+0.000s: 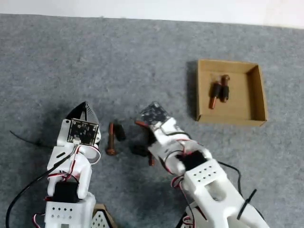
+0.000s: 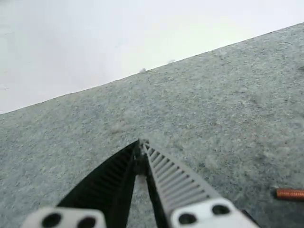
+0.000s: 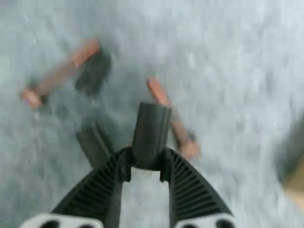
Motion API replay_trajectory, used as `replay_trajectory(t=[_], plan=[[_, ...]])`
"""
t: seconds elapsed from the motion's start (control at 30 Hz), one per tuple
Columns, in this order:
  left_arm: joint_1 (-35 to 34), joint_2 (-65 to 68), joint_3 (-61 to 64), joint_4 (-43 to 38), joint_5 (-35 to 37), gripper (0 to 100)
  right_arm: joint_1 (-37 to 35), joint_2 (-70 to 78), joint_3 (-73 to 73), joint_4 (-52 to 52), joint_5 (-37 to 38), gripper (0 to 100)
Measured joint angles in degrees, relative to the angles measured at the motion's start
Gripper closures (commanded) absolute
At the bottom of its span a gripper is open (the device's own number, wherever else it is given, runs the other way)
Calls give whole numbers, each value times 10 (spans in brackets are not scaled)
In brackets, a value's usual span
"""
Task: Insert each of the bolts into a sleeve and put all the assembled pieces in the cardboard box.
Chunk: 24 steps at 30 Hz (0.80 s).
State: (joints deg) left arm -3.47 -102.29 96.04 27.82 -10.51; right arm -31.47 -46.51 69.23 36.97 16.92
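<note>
Pinching a sleeve [image 3: 151, 130], right gripper [image 3: 145, 160] hangs over a bolt [image 3: 171, 116] lying just beyond its tips, shank slanting away past the sleeve. Right arm is nearer; left gripper [image 2: 141, 145] is pressed together, empty. Box [image 1: 228, 63] holds finished pieces [image 1: 218, 92].

The high camera looks down over the table [image 1: 95, 61]. Wrist cameras sit close behind the left hand [image 2: 141, 145] and right hand [image 3: 145, 159], facing forward; the right shares loose bolts [image 3: 59, 73] with the high view.
</note>
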Motion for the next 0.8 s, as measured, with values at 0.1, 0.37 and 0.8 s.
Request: replay_trajectory(t=[0.1, 0.37, 0.8], plan=[[0, 0, 0, 0, 0, 995, 57, -8, 3, 38, 0, 993], [1, 0, 0, 0, 0, 995, 124, -11, 51, 42, 0, 992], [1, 0, 0, 0, 0, 995, 127, 92, 68, 48, 27, 989]])
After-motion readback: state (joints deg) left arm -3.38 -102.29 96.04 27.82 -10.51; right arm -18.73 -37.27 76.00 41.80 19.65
